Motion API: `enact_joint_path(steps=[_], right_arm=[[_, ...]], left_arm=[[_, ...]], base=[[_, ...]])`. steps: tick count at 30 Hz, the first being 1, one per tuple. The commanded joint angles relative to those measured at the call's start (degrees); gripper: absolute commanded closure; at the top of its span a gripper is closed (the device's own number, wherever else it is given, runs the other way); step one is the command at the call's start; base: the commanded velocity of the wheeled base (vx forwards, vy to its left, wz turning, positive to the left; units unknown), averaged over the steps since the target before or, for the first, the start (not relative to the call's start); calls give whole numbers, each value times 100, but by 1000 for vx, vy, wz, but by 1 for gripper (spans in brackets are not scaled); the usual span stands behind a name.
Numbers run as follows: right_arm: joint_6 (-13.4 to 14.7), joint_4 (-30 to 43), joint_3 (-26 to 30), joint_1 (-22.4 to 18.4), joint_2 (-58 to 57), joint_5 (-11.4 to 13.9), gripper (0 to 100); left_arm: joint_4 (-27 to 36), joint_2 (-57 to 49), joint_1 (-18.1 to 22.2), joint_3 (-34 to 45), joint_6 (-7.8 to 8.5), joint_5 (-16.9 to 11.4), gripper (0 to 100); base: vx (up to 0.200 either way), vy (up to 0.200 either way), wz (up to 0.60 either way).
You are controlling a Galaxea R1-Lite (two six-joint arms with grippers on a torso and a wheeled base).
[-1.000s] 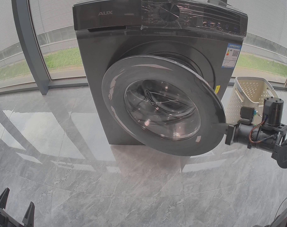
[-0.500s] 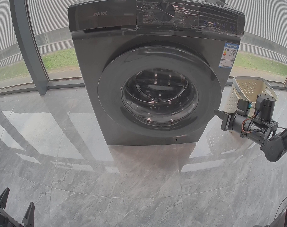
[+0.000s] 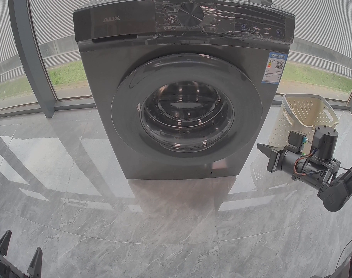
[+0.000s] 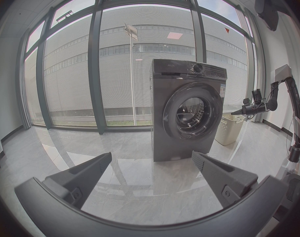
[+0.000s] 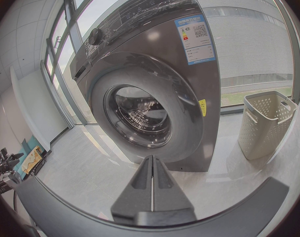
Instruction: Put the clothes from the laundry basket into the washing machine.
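The washing machine point(image 3: 183, 39) is the fixed mark here. Its round door point(image 3: 185, 114) sits flush against the front, closing off the drum, and through the glass I cannot tell whether any clothes lie inside. The laundry basket point(image 3: 278, 130) stands upright just beside the machine's right flank. The part of its inside that shows holds no clothes.

The right gripper point(image 3: 261, 148) hangs off the machine's lower right front corner, between door edge and basket. Its 2 fingers are pressed together on nothing and point toward the door's right rim (tips level with the door's lower half). The left gripper point(image 3: 21, 243) sits low and well out from the machine's left front, fingers spread and empty.

The right arm is plainly the nearer to both door and basket. Open floor point(image 3: 145, 213) in front of the machine leaves room for a door swing. I judge the narrow gap between basket and right flank to be the tight spot.
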Motion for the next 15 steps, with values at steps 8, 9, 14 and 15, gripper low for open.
enact_joint_path(steps=[8, 9, 14, 15], right_arm=[[12, -472, 45, 107, 26, -19, 100], [12, -481, 45, 107, 26, -19, 100], [12, -639, 28, 116, 61, -28, 100], [12, -639, 28, 116, 61, -28, 100]], left_arm=[[-4, -77, 0, 92, -1, -6, 0], [5, -77, 0, 92, -1, -6, 0], [5, -77, 0, 92, -10, 11, 0], [5, -77, 0, 92, -10, 2, 0]], base=[[150, 0, 0], [0, 0, 0], [0, -80, 0], [0, -200, 0]])
